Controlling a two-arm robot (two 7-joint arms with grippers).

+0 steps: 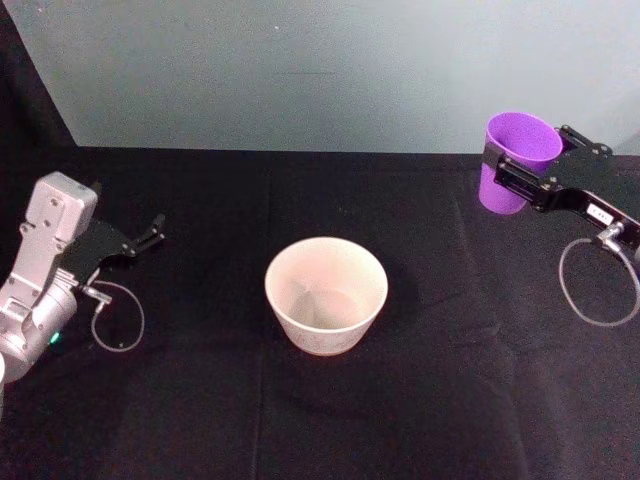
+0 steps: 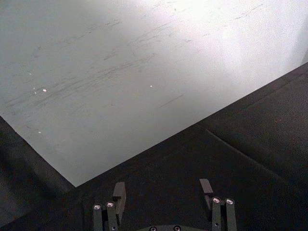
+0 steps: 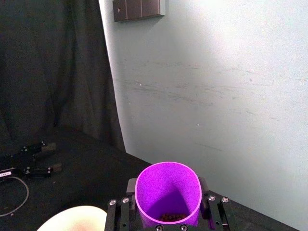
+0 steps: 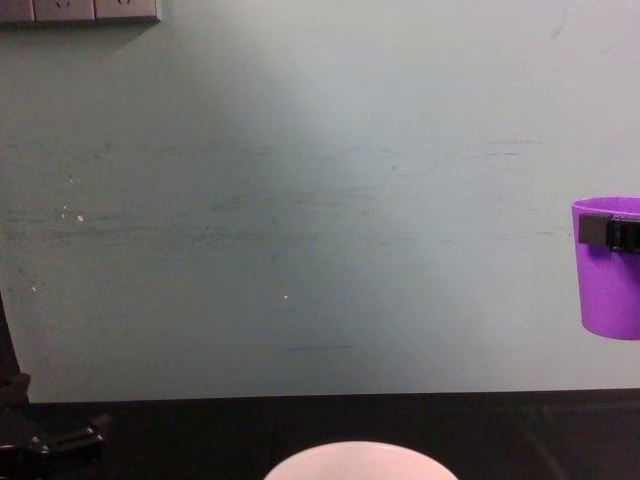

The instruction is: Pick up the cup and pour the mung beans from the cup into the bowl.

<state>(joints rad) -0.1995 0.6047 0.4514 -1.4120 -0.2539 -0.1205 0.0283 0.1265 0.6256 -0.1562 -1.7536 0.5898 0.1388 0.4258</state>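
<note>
The purple cup hangs upright in the air at the far right, with my right gripper shut around its wall. In the right wrist view the cup shows dark mung beans at its bottom, and the fingers press its sides. From the chest the cup is well above the table. The pale bowl stands in the middle of the black cloth, left of and below the cup; its rim peeks up in the chest view. My left gripper rests open at the left, with nothing in it.
A black cloth covers the table, and a pale green wall rises behind it. Cable loops hang by the right arm and the left arm. A grey socket plate is on the wall.
</note>
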